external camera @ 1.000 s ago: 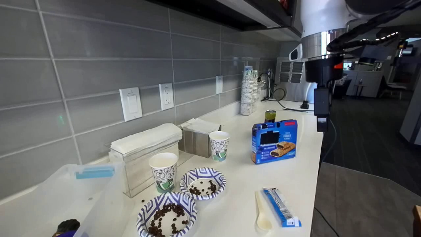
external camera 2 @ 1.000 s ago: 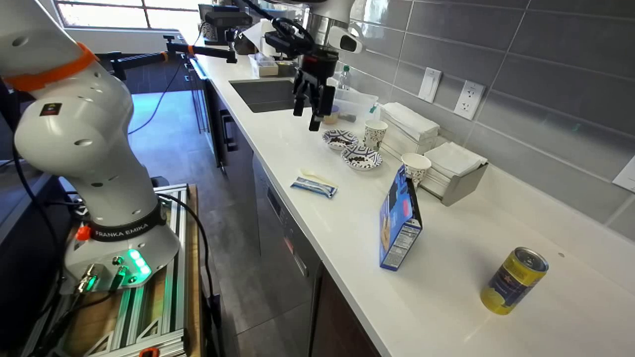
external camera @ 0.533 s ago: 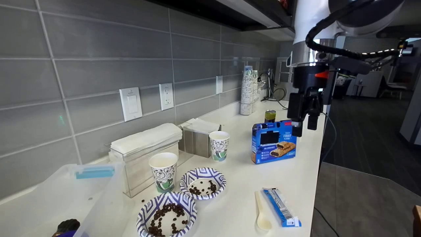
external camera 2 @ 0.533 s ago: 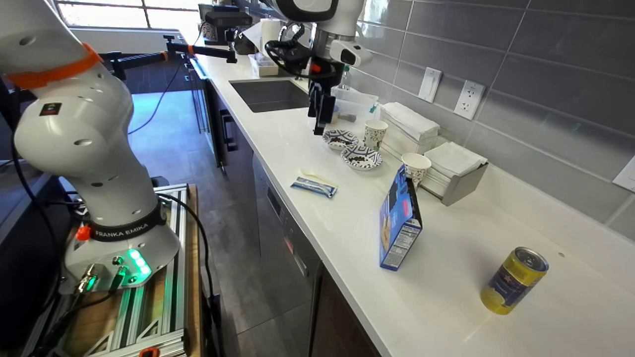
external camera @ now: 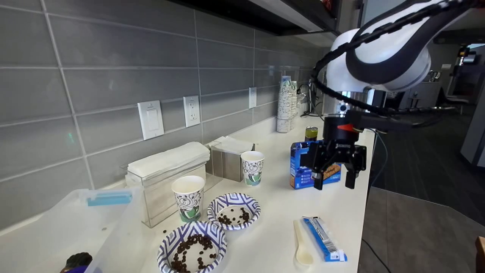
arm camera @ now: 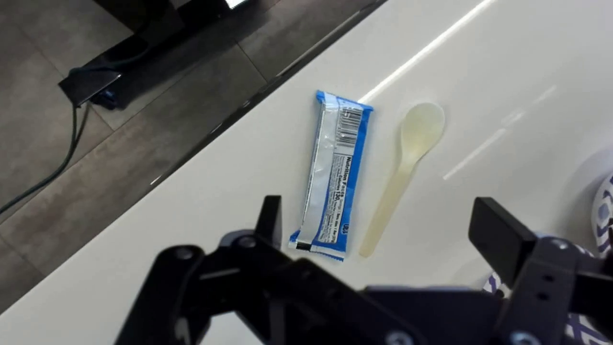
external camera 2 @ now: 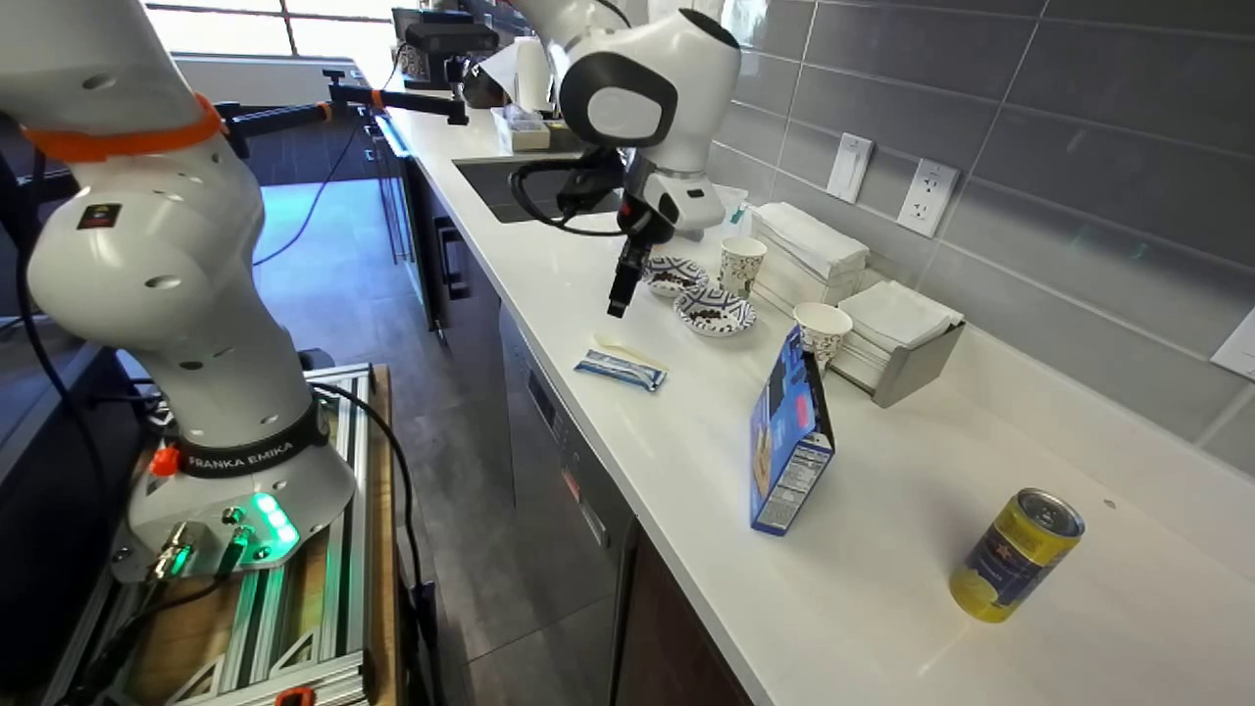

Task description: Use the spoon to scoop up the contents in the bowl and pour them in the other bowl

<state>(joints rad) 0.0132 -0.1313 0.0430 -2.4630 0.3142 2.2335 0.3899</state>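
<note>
A pale cream spoon [arm camera: 397,187] lies flat on the white counter, its handle end pointing toward my gripper [arm camera: 383,223] in the wrist view. The jaws are open and hold nothing, spread wider than the spoon's handle. In an exterior view the gripper [external camera: 334,184] hangs above the counter, pointing down, apart from the spoon [external camera: 302,246]. Two blue-and-white patterned paper bowls sit touching or nearly so. The nearer bowl [external camera: 212,230] holds more dark brown beans [external camera: 199,239]; the farther bowl [external camera: 235,199] holds fewer beans [external camera: 245,216].
A blue-and-white packet [arm camera: 330,177] lies close beside the spoon, near the counter's edge [arm camera: 225,122]. A blue box [external camera: 297,170] stands behind the gripper. Paper cups [external camera: 189,197], napkin holders [external camera: 170,193], a clear bin [external camera: 121,227] and a yellow can [external camera 2: 1017,554] also stand on the counter.
My gripper has come down and closer to the spoon and packet, turning so that its open jaws show broadside in an exterior view. Spoon, bowls and beans have not moved.
</note>
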